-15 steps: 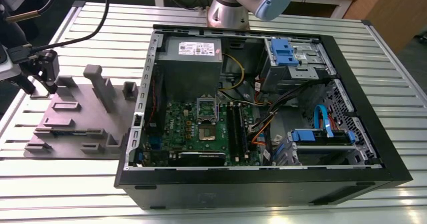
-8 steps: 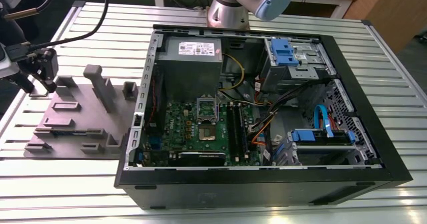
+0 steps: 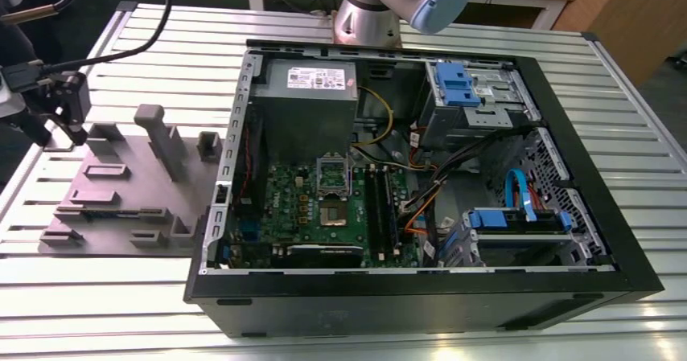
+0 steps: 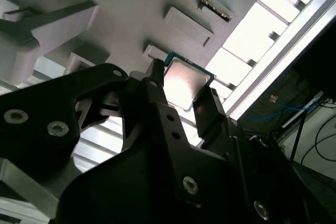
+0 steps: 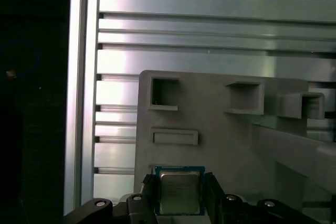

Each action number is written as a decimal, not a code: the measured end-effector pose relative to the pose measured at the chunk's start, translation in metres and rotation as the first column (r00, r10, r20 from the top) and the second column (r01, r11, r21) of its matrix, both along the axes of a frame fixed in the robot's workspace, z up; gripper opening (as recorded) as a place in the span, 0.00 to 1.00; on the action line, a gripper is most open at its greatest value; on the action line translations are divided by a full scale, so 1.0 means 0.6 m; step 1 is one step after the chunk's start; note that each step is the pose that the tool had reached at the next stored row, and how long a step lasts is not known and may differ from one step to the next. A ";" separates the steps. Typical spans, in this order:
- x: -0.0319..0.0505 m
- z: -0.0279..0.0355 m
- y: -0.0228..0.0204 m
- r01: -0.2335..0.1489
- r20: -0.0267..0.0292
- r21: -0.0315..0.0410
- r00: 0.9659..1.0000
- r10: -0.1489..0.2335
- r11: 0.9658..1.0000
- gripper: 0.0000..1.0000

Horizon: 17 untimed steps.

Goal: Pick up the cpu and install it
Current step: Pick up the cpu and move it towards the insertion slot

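The cpu [image 4: 185, 78], a small square chip with a silvery top and a greenish rim, sits between my two black fingers [image 4: 157, 90] in both wrist views; it shows again as the cpu [image 5: 178, 191]. My gripper [image 4: 184, 83] [image 5: 179, 187] is shut on its two opposite edges, well above the table by the edge of the grey fixture tray [image 5: 210, 129]. In the exterior view my gripper [image 3: 67, 124] hangs by the far left end of that tray [image 3: 118, 192], well away from the dark cpu socket [image 3: 333, 186] on the green motherboard inside the open computer case [image 3: 429, 297].
Upright grey posts [image 3: 161, 140] rise from the tray near the gripper. Inside the case are the grey power supply [image 3: 309, 84], black memory sticks [image 3: 378, 204], blue drive bays [image 3: 464, 88] and loose cables [image 3: 429, 192]. The slatted metal table [image 3: 633, 136] edges drop off at left.
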<state>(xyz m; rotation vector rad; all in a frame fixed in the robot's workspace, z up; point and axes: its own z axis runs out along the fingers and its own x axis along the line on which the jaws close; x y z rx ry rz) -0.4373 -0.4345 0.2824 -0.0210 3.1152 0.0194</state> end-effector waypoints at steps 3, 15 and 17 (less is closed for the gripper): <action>0.000 0.011 0.0000 0.000 0.000 0.000 1.000 0.000 1.000 0.47; 0.000 0.072 0.0000 0.000 0.000 0.001 1.000 0.000 1.000 0.47; 0.000 0.081 0.0000 0.000 0.000 0.001 1.000 0.000 1.000 0.47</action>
